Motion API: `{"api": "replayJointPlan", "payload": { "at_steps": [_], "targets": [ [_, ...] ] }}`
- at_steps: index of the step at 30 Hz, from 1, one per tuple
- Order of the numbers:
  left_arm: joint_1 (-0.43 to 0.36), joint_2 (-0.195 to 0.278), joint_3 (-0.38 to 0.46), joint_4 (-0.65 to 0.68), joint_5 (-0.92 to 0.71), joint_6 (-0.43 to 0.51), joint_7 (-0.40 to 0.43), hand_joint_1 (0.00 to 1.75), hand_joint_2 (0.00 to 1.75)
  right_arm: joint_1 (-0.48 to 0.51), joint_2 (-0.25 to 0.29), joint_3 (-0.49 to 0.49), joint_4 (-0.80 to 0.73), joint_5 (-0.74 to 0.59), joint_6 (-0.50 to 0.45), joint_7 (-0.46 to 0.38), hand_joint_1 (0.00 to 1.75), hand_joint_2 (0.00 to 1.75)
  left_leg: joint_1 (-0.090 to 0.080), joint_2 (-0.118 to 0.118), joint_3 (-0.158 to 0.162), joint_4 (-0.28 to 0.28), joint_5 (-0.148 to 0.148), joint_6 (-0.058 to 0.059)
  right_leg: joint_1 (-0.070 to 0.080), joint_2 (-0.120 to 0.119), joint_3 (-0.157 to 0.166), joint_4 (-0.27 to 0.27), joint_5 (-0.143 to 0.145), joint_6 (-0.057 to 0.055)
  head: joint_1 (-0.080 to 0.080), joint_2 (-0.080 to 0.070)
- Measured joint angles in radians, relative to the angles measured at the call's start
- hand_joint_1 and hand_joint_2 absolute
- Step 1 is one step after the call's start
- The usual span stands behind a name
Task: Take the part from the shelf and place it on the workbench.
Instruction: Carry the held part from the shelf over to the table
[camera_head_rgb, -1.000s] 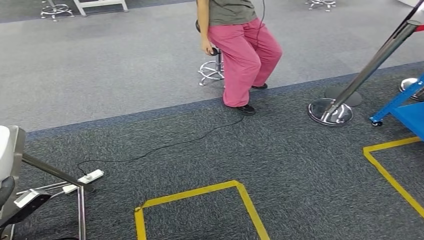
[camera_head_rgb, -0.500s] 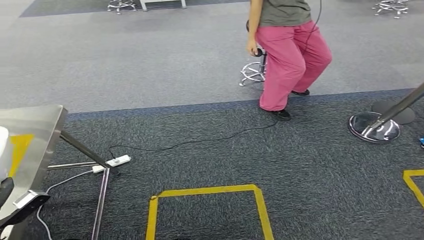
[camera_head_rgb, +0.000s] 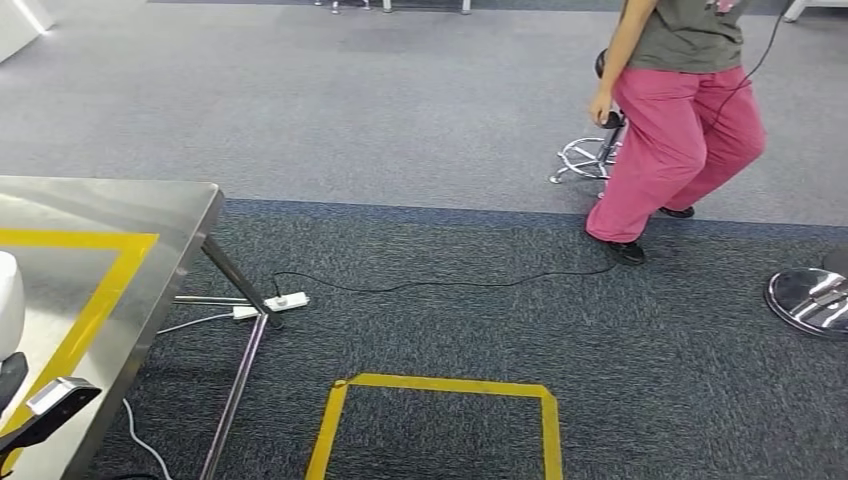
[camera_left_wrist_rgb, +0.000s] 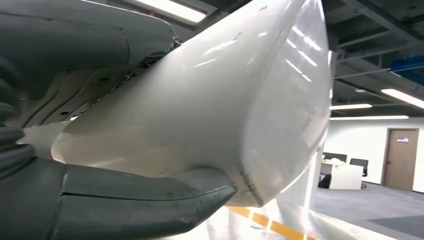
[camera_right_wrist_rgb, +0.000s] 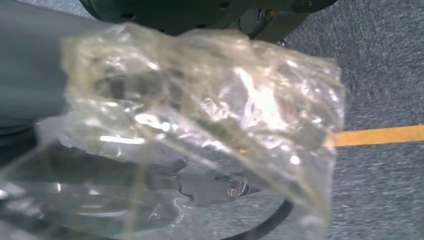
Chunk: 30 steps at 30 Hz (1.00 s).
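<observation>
The robot's left hand (camera_left_wrist_rgb: 100, 200) grips a smooth white rounded plastic part (camera_left_wrist_rgb: 200, 115), held above the steel surface (camera_head_rgb: 150, 215) marked with yellow tape. Its right hand (camera_right_wrist_rgb: 30, 75) sits behind crinkled clear plastic film (camera_right_wrist_rgb: 210, 110); its grasp I cannot tell. A person in pink trousers (camera_head_rgb: 680, 140) sits nearby.

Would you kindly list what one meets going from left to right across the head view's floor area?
Steel workbench → white power strip → yellow tape square → stool base → person in pink trousers → shiny round stand base.
</observation>
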Motion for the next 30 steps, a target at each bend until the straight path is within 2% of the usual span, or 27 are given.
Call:
{"api": "replayJointPlan", "payload": {
  "at_steps": [2,4,5,8,12,14,19,30],
  "targets": [
    [0.001,0.0,0.0,0.0,0.0,0.0,0.0,1.75,1.75,-0.001,0.0,-0.001,0.001,0.0,0.0,-0.001,0.0,0.0,-0.001,-0.016,0.003,0.003,-0.003,-0.005,-0.003,0.009,0.056,-0.133,0.074,0.0,0.001,0.0],
    [0.003,-0.001,0.001,0.0,0.0,0.0,0.0,1.75,1.75,-0.003,0.0,-0.002,0.002,-0.001,0.0,-0.002,0.0,0.0,-0.003,-0.027,-0.002,0.01,-0.005,-0.012,-0.007,0.023,0.095,-0.222,0.102,-0.001,0.001,0.0],
    [0.004,-0.001,0.001,0.0,0.001,-0.001,0.0,1.75,1.75,-0.004,0.0,-0.002,0.004,-0.002,0.0,-0.002,0.0,0.0,-0.005,-0.029,-0.005,0.013,-0.004,-0.01,-0.007,0.029,0.1,-0.234,0.1,-0.002,0.0,0.0],
    [0.005,-0.001,0.002,0.0,0.012,-0.01,0.0,1.75,1.75,-0.004,0.0,-0.003,0.004,-0.008,-0.001,-0.003,0.0,0.0,-0.004,-0.03,-0.007,0.012,0.0,0.003,-0.006,0.03,0.103,-0.238,0.102,-0.005,-0.001,0.0],
    [0.005,-0.002,0.003,0.0,0.027,-0.021,0.0,1.75,1.75,-0.003,0.0,-0.003,0.004,-0.022,-0.001,0.003,0.0,0.0,-0.003,-0.029,-0.003,0.005,0.002,0.003,-0.002,0.031,0.104,-0.238,0.101,-0.012,-0.001,0.0],
    [0.005,-0.003,0.004,0.0,0.031,-0.022,-0.002,1.75,1.75,-0.003,0.0,-0.003,0.004,-0.029,-0.001,0.008,0.0,0.0,-0.001,-0.029,-0.002,0.003,0.002,0.0,0.0,0.03,0.104,-0.238,0.1,-0.016,-0.001,0.0],
    [0.005,-0.006,0.004,0.0,0.034,-0.026,-0.006,1.75,1.75,-0.003,0.0,-0.003,0.004,-0.037,-0.003,0.014,0.0,0.0,0.003,-0.029,-0.002,0.001,0.001,-0.028,0.004,0.03,0.103,-0.237,0.099,-0.02,0.0,0.0],
    [0.005,-0.008,0.009,0.0,0.049,-0.034,-0.012,1.75,1.75,-0.002,0.0,-0.001,0.004,-0.041,-0.004,0.017,0.0,0.0,0.001,-0.029,-0.002,0.002,0.0,-0.031,0.001,0.03,0.098,-0.239,0.099,-0.02,0.0,0.0]
  ]
}}
